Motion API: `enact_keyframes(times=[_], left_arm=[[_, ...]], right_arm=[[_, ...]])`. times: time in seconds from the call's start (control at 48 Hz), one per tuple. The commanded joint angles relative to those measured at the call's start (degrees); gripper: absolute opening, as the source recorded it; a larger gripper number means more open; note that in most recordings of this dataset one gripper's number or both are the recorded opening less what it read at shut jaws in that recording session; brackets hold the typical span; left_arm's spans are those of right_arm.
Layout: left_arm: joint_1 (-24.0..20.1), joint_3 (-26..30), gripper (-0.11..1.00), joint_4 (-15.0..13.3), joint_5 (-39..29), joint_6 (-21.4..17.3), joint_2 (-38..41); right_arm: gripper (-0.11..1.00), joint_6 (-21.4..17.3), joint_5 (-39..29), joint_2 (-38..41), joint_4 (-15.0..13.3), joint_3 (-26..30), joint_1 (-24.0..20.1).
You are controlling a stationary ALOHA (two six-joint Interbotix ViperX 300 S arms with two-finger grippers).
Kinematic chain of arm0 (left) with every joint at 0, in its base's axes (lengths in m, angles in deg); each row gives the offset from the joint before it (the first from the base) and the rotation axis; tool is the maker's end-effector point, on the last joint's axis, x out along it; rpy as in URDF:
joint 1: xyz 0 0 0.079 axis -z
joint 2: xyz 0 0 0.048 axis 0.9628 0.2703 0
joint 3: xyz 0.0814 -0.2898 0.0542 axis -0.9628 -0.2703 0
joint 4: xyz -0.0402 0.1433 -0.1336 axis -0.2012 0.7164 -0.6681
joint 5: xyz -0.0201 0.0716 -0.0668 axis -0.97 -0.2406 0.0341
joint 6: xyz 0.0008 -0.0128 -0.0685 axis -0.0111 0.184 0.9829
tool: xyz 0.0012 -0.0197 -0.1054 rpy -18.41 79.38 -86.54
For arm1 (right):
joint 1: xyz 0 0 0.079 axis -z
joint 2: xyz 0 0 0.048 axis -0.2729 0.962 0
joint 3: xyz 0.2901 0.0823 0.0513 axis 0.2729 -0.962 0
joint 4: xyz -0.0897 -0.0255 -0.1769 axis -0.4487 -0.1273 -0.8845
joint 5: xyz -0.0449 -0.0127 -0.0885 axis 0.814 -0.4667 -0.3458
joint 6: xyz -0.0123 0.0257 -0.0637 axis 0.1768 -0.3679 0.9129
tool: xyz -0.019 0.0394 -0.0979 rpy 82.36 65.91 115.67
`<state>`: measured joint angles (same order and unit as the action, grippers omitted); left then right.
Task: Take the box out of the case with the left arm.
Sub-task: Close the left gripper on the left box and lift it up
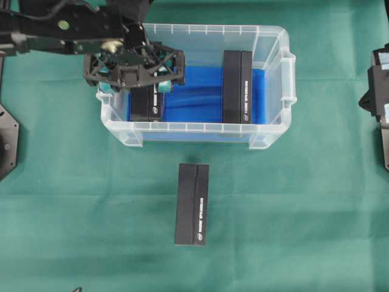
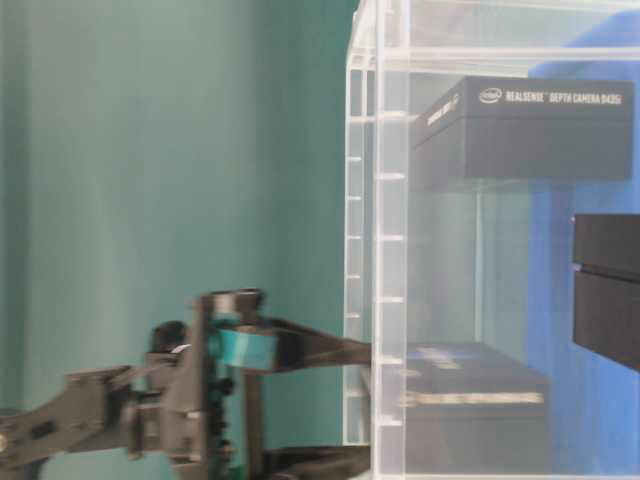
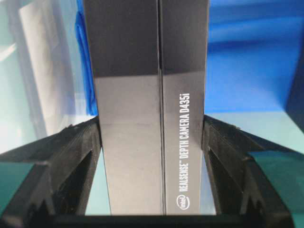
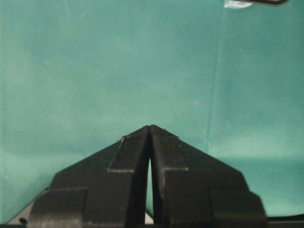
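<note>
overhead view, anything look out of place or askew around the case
Nothing looks damaged or spilled. One black box lies on the green cloth outside the case, while two stay inside: the right one untouched, the left one clamped between the left gripper fingers.

The case [image 1: 267, 131] is clear plastic with a blue cloth [image 1: 194, 91] on its floor. The boxes [image 1: 237, 87] are glossy black with white lettering. The tablecloth [image 1: 292, 213] is green. Teal pads [image 1: 104, 85] mark the black left gripper [image 1: 135, 74].
</note>
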<state>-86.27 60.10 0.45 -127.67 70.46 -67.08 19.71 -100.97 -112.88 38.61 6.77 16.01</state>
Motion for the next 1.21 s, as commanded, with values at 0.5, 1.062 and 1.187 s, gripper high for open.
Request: enact_keyframes(times=[0.5,1.062,1.187], left_arm=[[-0.53,15.21,0.61,0.09,-14.15,-0.09,-6.15],[-0.09,23.99,0.61,0.09,-22.15,-0.09,-5.98],[0.18,24.26,0.61,0.09,-22.41,0.0,-5.98]], right_arm=[[0.03,0.09,0.35,0.18,-0.09,0.53,0.09],[0.03,0.0,0.26,0.18,-0.09,0.53,0.09],[0.03,-0.09,0.35,0.18,-0.09,0.53,0.09]])
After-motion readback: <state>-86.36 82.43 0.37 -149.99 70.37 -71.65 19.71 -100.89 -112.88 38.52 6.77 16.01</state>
